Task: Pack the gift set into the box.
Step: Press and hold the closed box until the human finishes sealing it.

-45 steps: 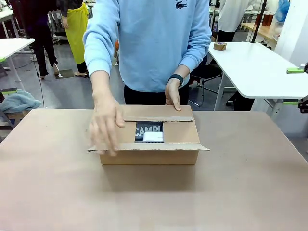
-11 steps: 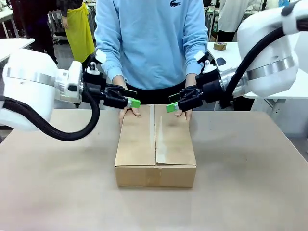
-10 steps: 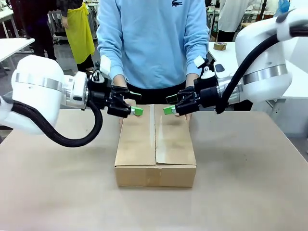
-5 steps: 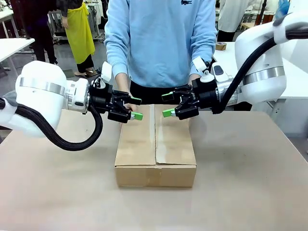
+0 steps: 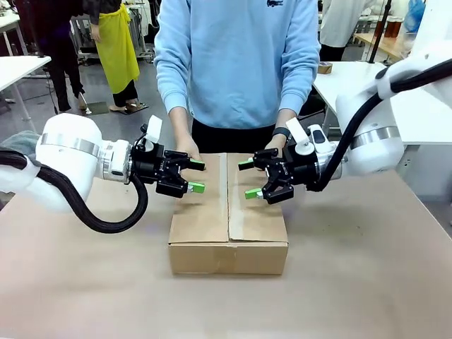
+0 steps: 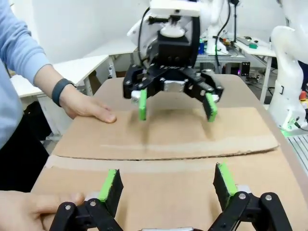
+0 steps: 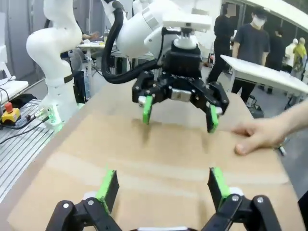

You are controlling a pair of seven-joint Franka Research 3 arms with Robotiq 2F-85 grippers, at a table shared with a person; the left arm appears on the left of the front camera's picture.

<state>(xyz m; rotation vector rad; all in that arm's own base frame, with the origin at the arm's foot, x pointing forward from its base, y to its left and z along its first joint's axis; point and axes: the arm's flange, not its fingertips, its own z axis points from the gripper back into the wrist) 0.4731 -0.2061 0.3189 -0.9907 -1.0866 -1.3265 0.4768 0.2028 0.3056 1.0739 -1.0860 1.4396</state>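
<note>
**Both grippers open over the closed carton**

The box [image 5: 228, 219] sits at the centre of the front view on the tan table [image 5: 367, 282], one short end towards the camera. Its top flaps lie flat and meet along a seam running from the near edge to the far edge, so whatever is inside is hidden. In the left wrist view a paler band runs alongside that seam.

The left gripper [image 5: 197, 176] comes in from the left of the frame and hangs over the left-hand flap, towards the carton's far half. Its jaws are spread wide, with nothing between the green pads. The right gripper [image 5: 248, 179] mirrors it from the right over the right-hand flap, jaws likewise apart and empty. The two point at each other across the seam, close but not touching. In each wrist view the arm's own fingers rise from the bottom edge over bare cardboard, and the other gripper faces it from the upper centre. Whether any pad touches the cardboard cannot be told.

At the top centre of the front view stands a person in a light blue sweatshirt [image 5: 236, 63]. One hand [image 5: 188, 148] rests at the carton's far left corner. The other hand [image 5: 272, 150], with a dark wristband [image 5: 280, 133], rests on the far right, just behind the right gripper.
</note>
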